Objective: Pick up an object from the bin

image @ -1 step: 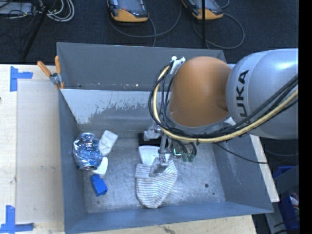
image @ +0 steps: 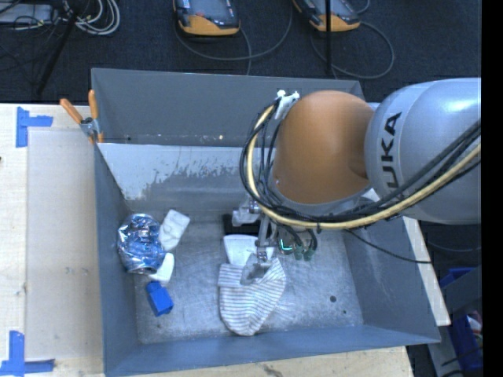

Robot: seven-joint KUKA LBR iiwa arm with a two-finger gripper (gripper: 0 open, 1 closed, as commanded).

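Note:
My gripper hangs below the orange wrist cover, low in the middle of the bin. Its tip rests at the upper edge of a grey and white striped cloth that lies crumpled on the bin floor. A small white piece lies just left of the gripper, touching the cloth's top. A dark flat thing sits behind it, partly hidden by the gripper.
At the bin's left lie a crumpled blue and silver foil ball, a white scrap, a white cap and a small blue block. The arm covers the bin's right rear part.

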